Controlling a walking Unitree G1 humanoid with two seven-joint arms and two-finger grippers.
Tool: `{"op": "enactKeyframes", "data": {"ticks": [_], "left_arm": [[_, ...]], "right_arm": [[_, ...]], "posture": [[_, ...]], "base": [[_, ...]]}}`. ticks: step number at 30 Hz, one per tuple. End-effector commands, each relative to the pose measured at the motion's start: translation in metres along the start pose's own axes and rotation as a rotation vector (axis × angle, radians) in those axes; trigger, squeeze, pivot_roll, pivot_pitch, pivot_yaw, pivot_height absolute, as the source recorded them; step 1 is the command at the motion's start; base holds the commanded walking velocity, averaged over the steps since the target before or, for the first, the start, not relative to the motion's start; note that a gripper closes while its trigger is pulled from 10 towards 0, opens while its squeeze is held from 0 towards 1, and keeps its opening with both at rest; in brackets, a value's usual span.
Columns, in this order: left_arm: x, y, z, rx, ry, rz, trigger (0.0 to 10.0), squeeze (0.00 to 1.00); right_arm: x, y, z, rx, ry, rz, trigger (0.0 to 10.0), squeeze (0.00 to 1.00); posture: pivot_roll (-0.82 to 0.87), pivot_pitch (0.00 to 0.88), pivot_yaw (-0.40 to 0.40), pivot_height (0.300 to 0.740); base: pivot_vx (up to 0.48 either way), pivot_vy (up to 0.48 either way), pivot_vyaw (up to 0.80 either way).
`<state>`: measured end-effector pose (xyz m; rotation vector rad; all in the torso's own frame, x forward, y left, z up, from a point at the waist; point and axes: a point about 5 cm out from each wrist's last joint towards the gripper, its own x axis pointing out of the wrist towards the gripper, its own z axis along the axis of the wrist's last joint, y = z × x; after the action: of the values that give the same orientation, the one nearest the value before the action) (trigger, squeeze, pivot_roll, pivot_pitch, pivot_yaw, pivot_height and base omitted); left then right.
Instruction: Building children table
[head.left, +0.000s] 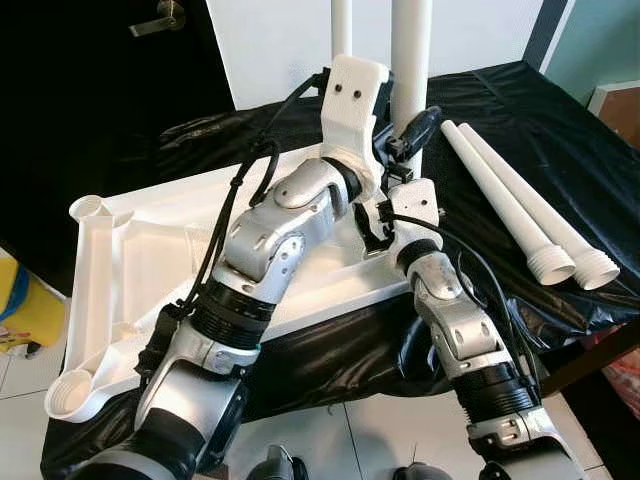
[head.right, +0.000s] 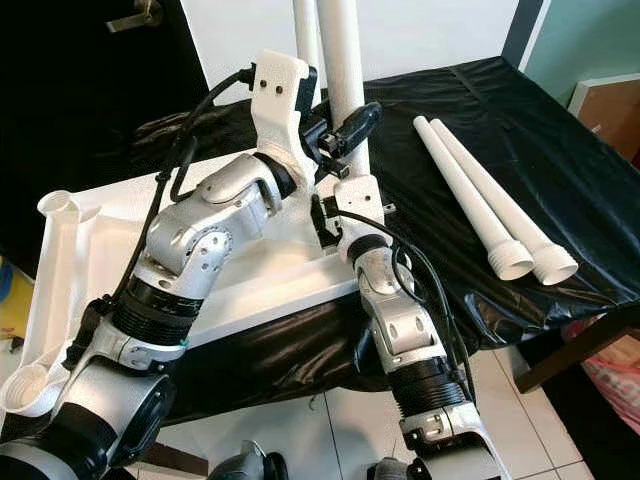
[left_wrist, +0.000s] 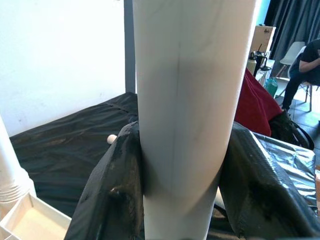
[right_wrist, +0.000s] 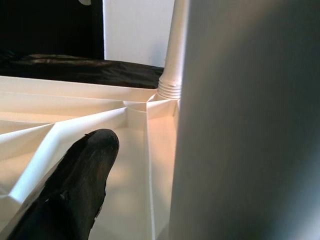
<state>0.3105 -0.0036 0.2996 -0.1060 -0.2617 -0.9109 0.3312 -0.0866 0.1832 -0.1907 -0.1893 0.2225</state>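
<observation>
Left end effector (head.right: 345, 135) is clamped on an upright white table leg (head.right: 342, 70), black fingers (left_wrist: 117, 192) pressed on both sides of the tube in the left wrist view. Right end effector (head.left: 385, 225) sits low at the base of the same leg, against the overturned white tabletop (head.left: 160, 250); one black finger (right_wrist: 75, 187) shows in the right wrist view beside the leg, and whether that end effector is open or closed cannot be told.

The tabletop lies upside down on a surface covered with crinkly glossy black plastic sheet (head.left: 520, 140). It is smooth moulded plastic with raised ribs and round corner sockets (head.left: 70, 395). A second leg (head.left: 342, 25) stands upright behind the held one; the right wrist view shows its ribbed threaded collar (right_wrist: 169, 89) seated in a corner socket. Two more loose legs (head.right: 475, 195), smooth tapered tubes with ribbed ends, lie side by side on the sheet, to the right, well apart from the tabletop.

Left wrist view adds a seated person (left_wrist: 305, 70) in the background, plus a red cloth (left_wrist: 257, 102).
</observation>
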Motion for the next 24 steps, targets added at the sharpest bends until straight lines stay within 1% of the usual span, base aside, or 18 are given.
{"op": "enactKeyframes", "data": {"ticks": [1, 2, 3, 4, 5, 6, 14, 15, 18, 19, 20, 21, 23, 24], "left_arm": [[0.0042, -0.0088, 0.0067, 0.023, -0.03, -0.035, 10.0, 0.0], [0.0044, -0.0096, 0.0067, 0.025, -0.031, -0.036, 10.0, 0.0], [0.0044, -0.0096, 0.0067, 0.025, -0.031, -0.036, 10.0, 0.0], [0.0048, -0.0105, 0.007, 0.027, -0.032, -0.035, 10.0, 0.0], [0.0048, -0.0105, 0.007, 0.027, -0.032, -0.035, 10.0, 0.0], [0.0051, -0.0113, 0.0071, 0.028, -0.034, -0.035, 10.0, 0.0], [0.0061, -0.0139, 0.0078, 0.04, -0.042, -0.037, 10.0, 0.0], [0.0062, -0.0146, 0.0084, 0.048, -0.047, -0.041, 10.0, 0.0], [0.0063, -0.0151, 0.0088, 0.054, -0.05, -0.044, 10.0, 0.0], [0.006, -0.0163, 0.0092, 0.056, -0.057, -0.057, 10.0, 0.0], [0.006, -0.0163, 0.0092, 0.056, -0.057, -0.057, 10.0, 0.0], [0.0054, -0.0168, 0.0094, 0.037, -0.064, -0.062, 10.0, 1.0], [0.0054, -0.0168, 0.0094, 0.037, -0.064, -0.062, 10.0, 1.0], [0.0047, -0.0174, 0.0096, 0.02, -0.071, -0.072, 10.0, 1.0]], "right_arm": [[0.0028, 0.0051, 0.0019, -0.015, -0.011, 0.012, 7.3, 0.0], [0.003, 0.0048, 0.0018, -0.015, -0.01, 0.01, 4.5, 0.0], [0.003, 0.0048, 0.0018, -0.015, -0.01, 0.01, 4.5, 0.0], [0.0034, 0.0049, 0.0017, -0.016, -0.01, 0.006, 3.5, 0.0], [0.0034, 0.0049, 0.0017, -0.016, -0.01, 0.006, 3.5, 0.0], [0.0037, 0.005, 0.0016, -0.02, -0.011, 0.003, 0.0, 0.0], [0.0049, 0.0047, 0.0007, -0.021, -0.009, -0.019, 0.0, 0.0], [0.0051, 0.0039, 0.0001, -0.017, -0.006, -0.029, 0.7, 0.0], [0.0053, 0.0033, -0.0003, -0.014, -0.004, -0.037, 0.7, 0.0], [0.0056, 0.0027, -0.0003, -0.015, -0.004, -0.042, 10.0, 0.0], [0.0056, 0.0027, -0.0003, -0.015, -0.004, -0.042, 10.0, 0.0], [0.0061, 0.0017, -0.0002, -0.008, -0.003, -0.051, 10.0, 0.0], [0.0061, 0.0017, -0.0002, -0.008, -0.003, -0.051, 10.0, 0.0], [0.0066, 0.0009, 0.0001, 0.001, -0.003, -0.06, 10.0, 0.0]], "posture": [[-0.07, 0.06, 0.078, 0.74], [-0.07, 0.06, 0.078, 0.74], [-0.07, 0.06, 0.078, 0.74], [-0.07, 0.061, 0.077, 0.74], [-0.07, 0.061, 0.077, 0.74], [-0.07, 0.061, 0.077, 0.74], [-0.07, 0.065, 0.077, 0.74], [-0.07, 0.065, 0.077, 0.74], [-0.07, 0.065, 0.077, 0.74], [-0.07, 0.066, 0.078, 0.74], [-0.07, 0.066, 0.078, 0.74], [-0.06, 0.067, 0.078, 0.74], [-0.06, 0.067, 0.078, 0.74], [-0.06, 0.067, 0.078, 0.74]], "base": [[0.0, 0.0, 0.0], [0.0, 0.0, 0.0], [0.0, 0.0, 0.0], [0.0, 0.0, 0.0], [0.0, 0.0, 0.0], [0.0, 0.0, 0.0], [0.0, 0.0, 0.0], [0.0, 0.0, 0.0], [0.0, 0.0, 0.0], [0.0, 0.0, 0.0], [0.0, 0.0, 0.0], [0.0, 0.0, 0.0], [0.0, 0.0, 0.0], [0.0, 0.0, 0.0]]}}
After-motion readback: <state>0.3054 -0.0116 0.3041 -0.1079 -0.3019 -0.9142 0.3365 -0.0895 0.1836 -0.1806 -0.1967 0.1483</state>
